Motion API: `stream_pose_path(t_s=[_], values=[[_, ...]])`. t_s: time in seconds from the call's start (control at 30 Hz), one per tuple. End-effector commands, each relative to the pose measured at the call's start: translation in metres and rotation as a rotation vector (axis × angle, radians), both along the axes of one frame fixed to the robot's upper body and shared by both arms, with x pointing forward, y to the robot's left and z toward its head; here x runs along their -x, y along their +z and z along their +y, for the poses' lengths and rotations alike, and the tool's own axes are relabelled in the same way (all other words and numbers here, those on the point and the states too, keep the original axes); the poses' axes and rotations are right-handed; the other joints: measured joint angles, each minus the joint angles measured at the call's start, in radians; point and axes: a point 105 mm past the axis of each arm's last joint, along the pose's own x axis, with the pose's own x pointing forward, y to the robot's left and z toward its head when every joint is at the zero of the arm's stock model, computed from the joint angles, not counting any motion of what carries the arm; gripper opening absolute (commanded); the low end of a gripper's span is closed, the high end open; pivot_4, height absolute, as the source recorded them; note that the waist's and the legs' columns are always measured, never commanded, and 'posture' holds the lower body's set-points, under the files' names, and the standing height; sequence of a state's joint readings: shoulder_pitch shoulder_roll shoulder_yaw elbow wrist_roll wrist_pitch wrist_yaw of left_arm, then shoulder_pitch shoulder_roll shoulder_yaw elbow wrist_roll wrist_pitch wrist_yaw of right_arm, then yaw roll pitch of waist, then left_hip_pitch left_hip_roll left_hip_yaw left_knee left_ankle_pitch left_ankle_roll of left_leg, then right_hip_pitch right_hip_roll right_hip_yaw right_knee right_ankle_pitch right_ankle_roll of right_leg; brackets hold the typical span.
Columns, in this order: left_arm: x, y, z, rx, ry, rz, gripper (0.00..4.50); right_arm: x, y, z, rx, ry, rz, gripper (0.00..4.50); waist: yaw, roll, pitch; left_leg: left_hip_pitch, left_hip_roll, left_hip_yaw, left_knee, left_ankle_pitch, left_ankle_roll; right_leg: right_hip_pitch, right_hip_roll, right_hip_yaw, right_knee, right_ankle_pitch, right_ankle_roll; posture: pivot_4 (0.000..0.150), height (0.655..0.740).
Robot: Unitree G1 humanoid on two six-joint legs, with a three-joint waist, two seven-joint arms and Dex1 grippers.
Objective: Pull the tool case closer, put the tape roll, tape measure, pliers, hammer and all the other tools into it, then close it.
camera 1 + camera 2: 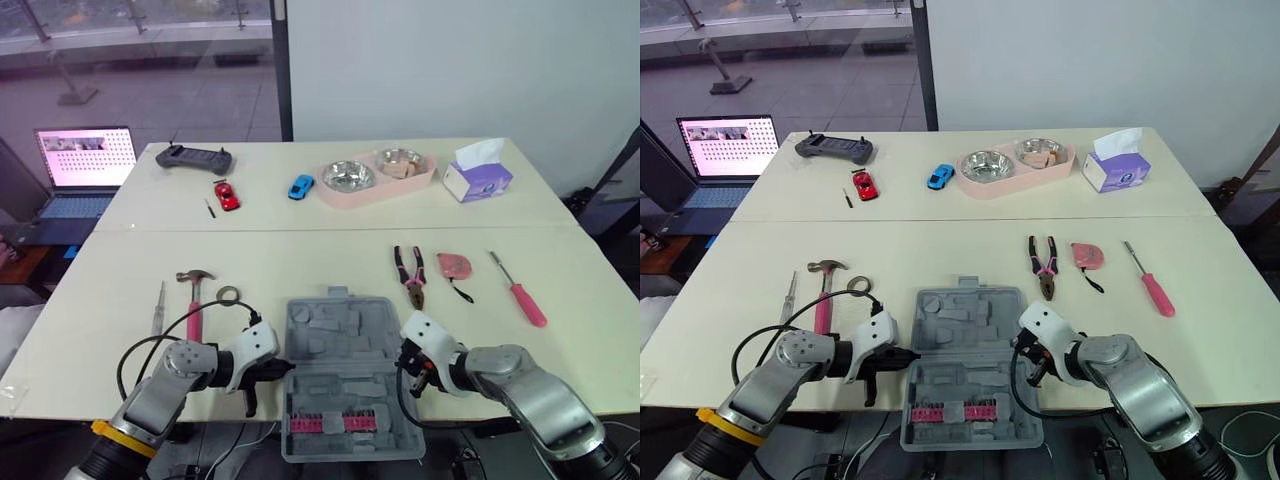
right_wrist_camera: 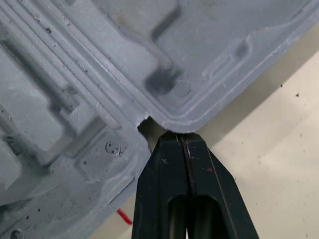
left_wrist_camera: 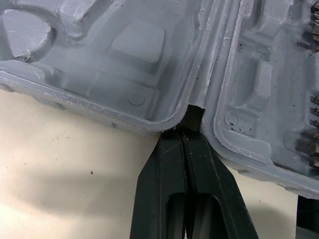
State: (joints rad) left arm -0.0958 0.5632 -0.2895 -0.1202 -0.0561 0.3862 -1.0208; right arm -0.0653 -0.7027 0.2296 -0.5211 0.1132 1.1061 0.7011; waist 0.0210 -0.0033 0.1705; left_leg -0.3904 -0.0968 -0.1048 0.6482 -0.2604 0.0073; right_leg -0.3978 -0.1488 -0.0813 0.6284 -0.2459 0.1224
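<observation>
The grey tool case [image 1: 340, 335] lies open at the table's front edge, its near half holding a pink bit strip and hanging past the edge. My left gripper [image 1: 285, 368] is shut, its tips pressed into the hinge notch [image 3: 195, 112] on the case's left side. My right gripper [image 1: 405, 358] is shut too, tips at the right-side hinge notch [image 2: 144, 124]. To the left of the case lie the hammer [image 1: 195, 290], tape roll [image 1: 228, 294] and a thin grey tool [image 1: 158, 308]. The pliers [image 1: 409, 272], tape measure [image 1: 455, 265] and red screwdriver [image 1: 520, 292] lie to its right.
On the far table stand a pink tray [image 1: 378, 186] with two steel bowls, a tissue box [image 1: 477, 176], a red toy car [image 1: 227, 195], a blue toy car [image 1: 301, 186] and a black controller [image 1: 195, 158]. A laptop [image 1: 85, 170] sits off the table at left.
</observation>
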Motion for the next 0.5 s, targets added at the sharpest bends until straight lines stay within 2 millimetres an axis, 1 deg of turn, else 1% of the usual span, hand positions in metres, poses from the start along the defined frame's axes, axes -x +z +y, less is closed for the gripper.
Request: stream_pose_path(t_s=[0.03,0.13,0.27,0.37,0.5], values=[[0.007,-0.009,0.000,-0.013,-0.009,0.044,0.00,0.005,-0.002,-0.006,0.018,-0.011,0.014,0.03,0.004,0.000,0.000,0.000,0.000,0.000,0.000,0.000,0.000,0.000,0.000,0.000,0.000,0.000,0.000,0.150,0.7400],[0.006,-0.010,0.004,-0.021,-0.001,0.044,0.00,0.005,-0.002,-0.007,0.020,-0.016,0.014,0.03,0.017,0.000,0.000,0.000,0.000,0.000,0.000,0.000,0.000,0.000,0.000,0.000,0.000,0.000,0.000,0.150,0.7400],[0.003,-0.011,0.009,-0.035,0.012,0.038,0.00,0.005,-0.004,-0.011,0.033,-0.024,0.021,0.03,0.018,0.000,0.000,0.000,0.000,0.000,0.000,0.000,0.000,0.000,0.000,0.000,0.000,0.000,0.000,0.150,0.7400],[-0.002,-0.010,0.018,-0.053,0.037,0.026,0.00,0.004,-0.004,-0.025,0.066,-0.054,0.019,0.03,0.019,0.000,0.000,0.000,0.000,0.000,0.000,0.000,0.000,0.000,0.000,0.000,0.000,0.000,0.000,0.150,0.7400],[-0.011,-0.005,0.033,-0.078,0.071,0.001,0.00,0.004,0.001,-0.049,0.105,-0.083,0.007,0.03,0.021,0.000,0.000,0.000,0.000,0.000,0.000,0.000,0.000,0.000,0.000,0.000,0.000,0.000,0.000,0.150,0.7400]])
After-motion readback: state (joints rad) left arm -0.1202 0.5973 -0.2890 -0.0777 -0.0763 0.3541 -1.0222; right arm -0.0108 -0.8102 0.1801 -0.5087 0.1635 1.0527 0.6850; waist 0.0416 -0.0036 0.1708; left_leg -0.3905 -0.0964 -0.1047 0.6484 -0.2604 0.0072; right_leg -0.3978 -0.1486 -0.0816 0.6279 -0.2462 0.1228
